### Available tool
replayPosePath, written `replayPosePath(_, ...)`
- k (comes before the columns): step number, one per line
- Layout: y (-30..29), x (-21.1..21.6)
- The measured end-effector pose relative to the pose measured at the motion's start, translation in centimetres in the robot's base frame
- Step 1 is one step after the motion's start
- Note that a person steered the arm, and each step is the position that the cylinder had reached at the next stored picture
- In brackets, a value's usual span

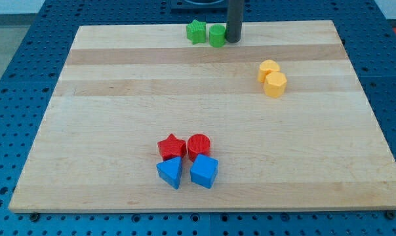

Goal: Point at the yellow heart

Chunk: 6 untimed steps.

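Observation:
Two yellow blocks lie touching at the view's right: the upper one (268,69) looks heart-shaped, the lower one (275,84) looks like a hexagon. My rod comes down at the view's top centre and my tip (233,40) rests on the board just right of a green block (217,35), touching or almost touching it. The tip is well up and to the left of the yellow heart, about a fifth of the board's width away.
A green star (197,31) sits left of the green block. Near the view's bottom centre are a red star (172,147), a red cylinder (199,145), a blue triangle (170,172) and a blue cube-like block (204,172). The wooden board (119,98) lies on a blue perforated table.

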<state>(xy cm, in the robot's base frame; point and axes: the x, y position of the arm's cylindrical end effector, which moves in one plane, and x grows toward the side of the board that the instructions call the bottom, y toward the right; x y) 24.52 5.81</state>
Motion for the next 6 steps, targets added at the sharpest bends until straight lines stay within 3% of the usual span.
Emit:
replayPosePath(2, 3.9, 1.2)
replayPosePath(4, 9.2, 7.1)
replayPosePath(6, 9.3, 11.5)
